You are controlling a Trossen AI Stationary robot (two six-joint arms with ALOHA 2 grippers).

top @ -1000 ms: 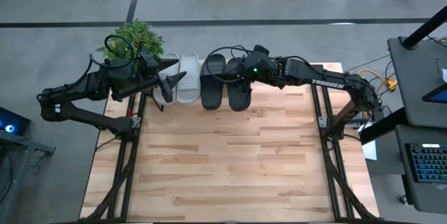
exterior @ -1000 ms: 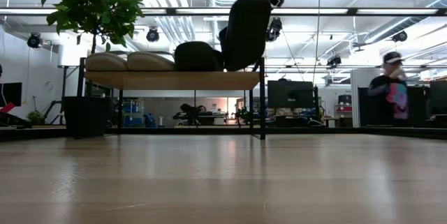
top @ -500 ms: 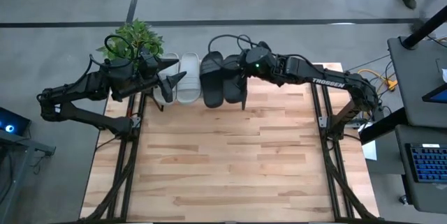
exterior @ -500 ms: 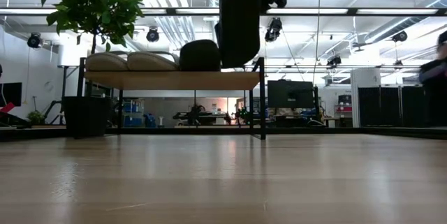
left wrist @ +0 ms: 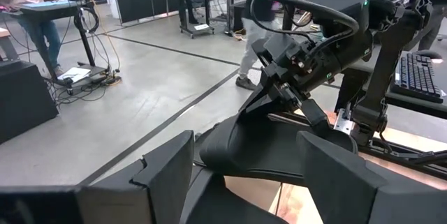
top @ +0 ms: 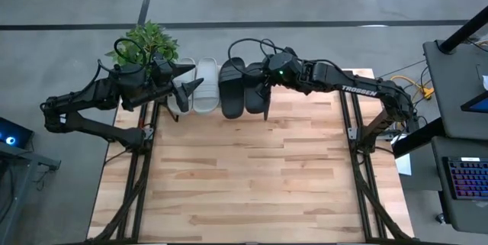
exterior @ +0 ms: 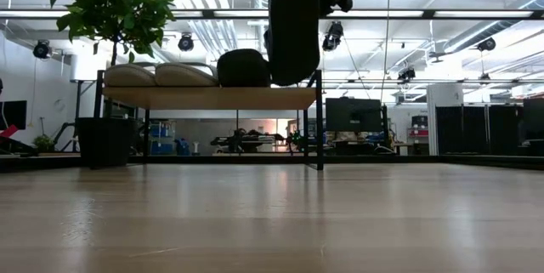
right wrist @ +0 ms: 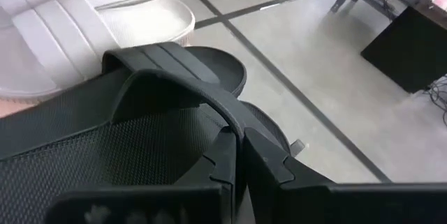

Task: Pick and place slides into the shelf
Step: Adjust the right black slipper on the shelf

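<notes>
Right gripper (top: 266,86) was clenched on the strap of the last black slide (exterior: 293,28), holding it on edge above the shelf's (exterior: 212,97) free right end, presumably to lower it beside the other black slide (exterior: 242,67). Two grey slides (exterior: 157,75) already sat there. Left gripper (top: 191,86) waited released near them.

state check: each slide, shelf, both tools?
Two grey slides: lying flat on the shelf, side by side.
Black slide: flat on the shelf.
Second black slide: held on edge above the shelf end.
Shelf: three slides on it.
Right tool: shut on second black slide.
Left tool: open, empty.
</notes>
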